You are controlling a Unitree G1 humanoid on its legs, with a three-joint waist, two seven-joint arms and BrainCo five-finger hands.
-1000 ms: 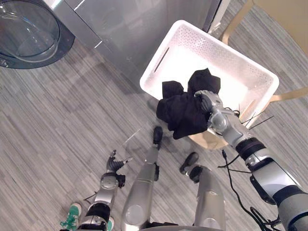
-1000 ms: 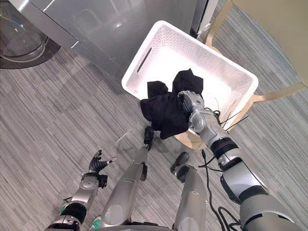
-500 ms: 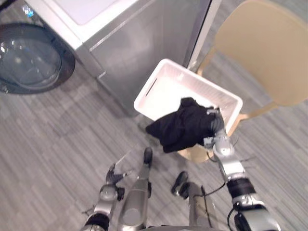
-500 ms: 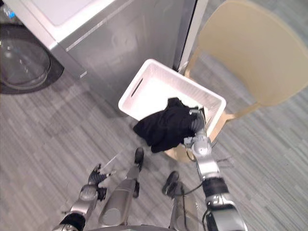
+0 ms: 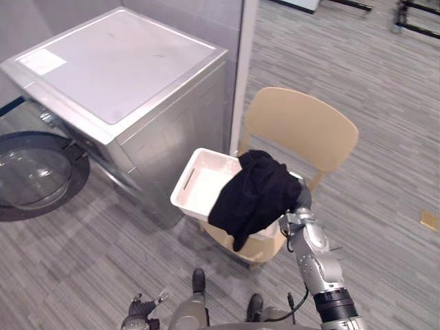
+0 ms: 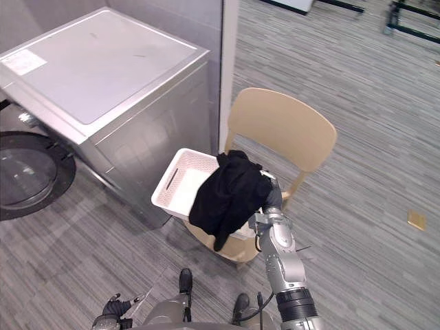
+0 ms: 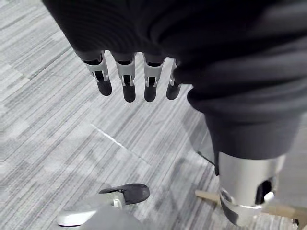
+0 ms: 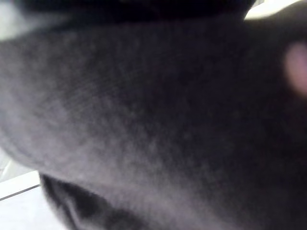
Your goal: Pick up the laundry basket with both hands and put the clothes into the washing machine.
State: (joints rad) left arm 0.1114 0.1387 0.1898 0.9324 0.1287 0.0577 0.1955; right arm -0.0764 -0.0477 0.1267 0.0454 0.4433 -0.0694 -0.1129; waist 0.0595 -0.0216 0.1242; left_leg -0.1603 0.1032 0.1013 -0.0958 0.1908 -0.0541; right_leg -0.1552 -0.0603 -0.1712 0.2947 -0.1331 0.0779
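Black garment [image 5: 256,196], crumpled and matte, lifted in the air above right part of white perforated laundry basket [image 5: 192,185], tail hanging below. Basket on tan chair [image 5: 302,130] just beside silver washing machine [image 5: 117,69]. Right hand [image 5: 300,201] holding garment up. Left hand [image 7: 124,79] low over grey floor [image 7: 53,129], extended straight, holding nothing.

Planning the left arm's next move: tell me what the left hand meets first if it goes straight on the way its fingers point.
The grey floor. The left hand points its fingers down at it, and nothing shows between them, though the gap is hard to judge.
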